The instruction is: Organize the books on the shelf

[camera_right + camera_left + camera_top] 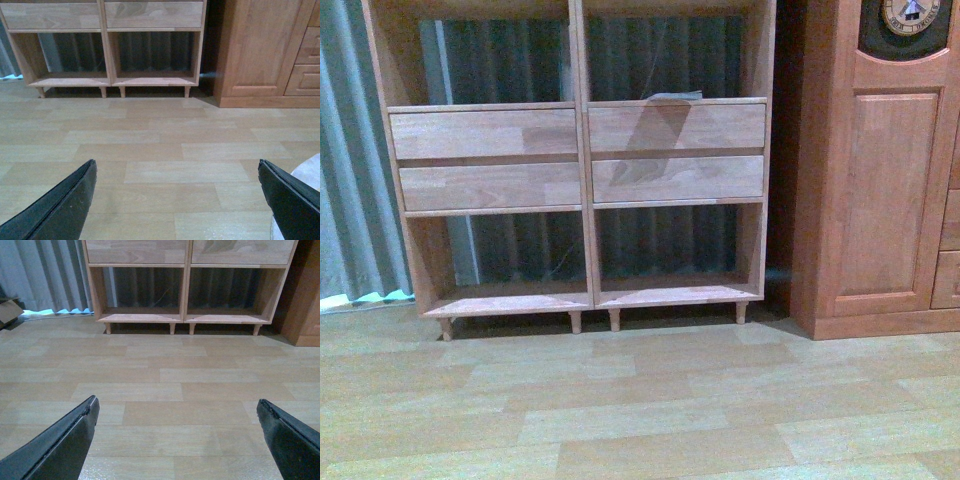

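The front view is showing the shelf (582,200) up to its drawers (485,133), with a red-brown cabinet (880,200) standing just beside it on the right, but neither arm. The wrist views are catching the bottom cubbies and part of the drawers above them. The left end effector (176,402) and the right end effector (176,164) are both hanging wide open, holding nothing, above the wood-patterned surface (160,375). The shelf is standing well ahead of them, against a curtain (350,150).
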